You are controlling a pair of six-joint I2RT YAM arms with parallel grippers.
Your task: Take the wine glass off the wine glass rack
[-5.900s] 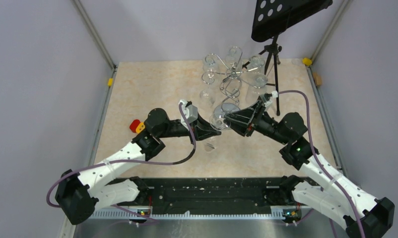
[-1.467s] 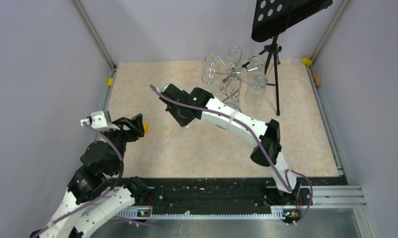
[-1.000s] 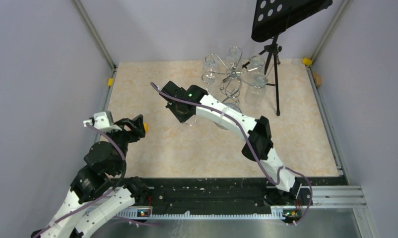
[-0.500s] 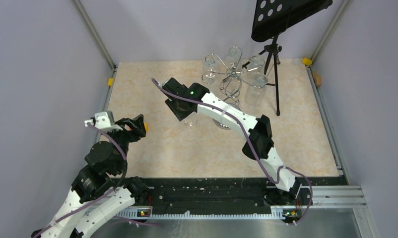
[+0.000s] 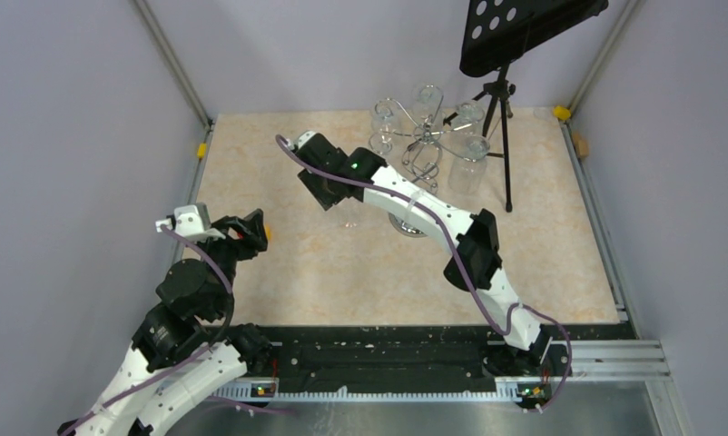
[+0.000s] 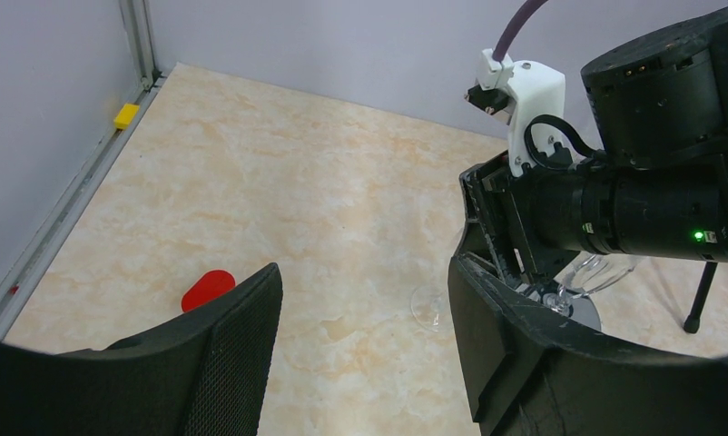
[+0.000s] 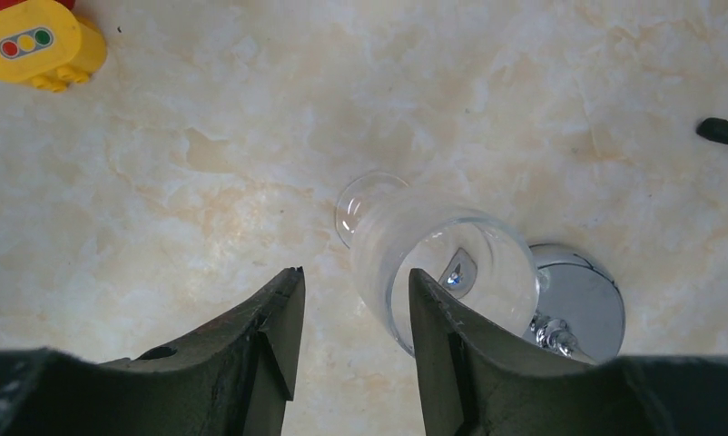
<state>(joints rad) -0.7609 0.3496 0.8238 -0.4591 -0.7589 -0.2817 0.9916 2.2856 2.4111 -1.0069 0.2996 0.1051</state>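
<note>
The wine glass stands upright on the marble table, its round foot next to the chrome base of the wine glass rack. My right gripper hovers just above the glass, open, with nothing between its fingers; the glass bowl shows just beyond the right finger. In the top view that gripper sits left of the rack, the glass just below it. My left gripper is drawn back at the left side, open and empty.
Several more glasses hang from the rack's scroll arms. A black music stand on a tripod stands right of the rack. A red and yellow toy lies by the left gripper, its red part under the left finger.
The right jaws have opened and let go of the wine glass, which now stands alone on the table. The right gripper has moved down and to the left. The left arm has drawn back to the left.
</note>
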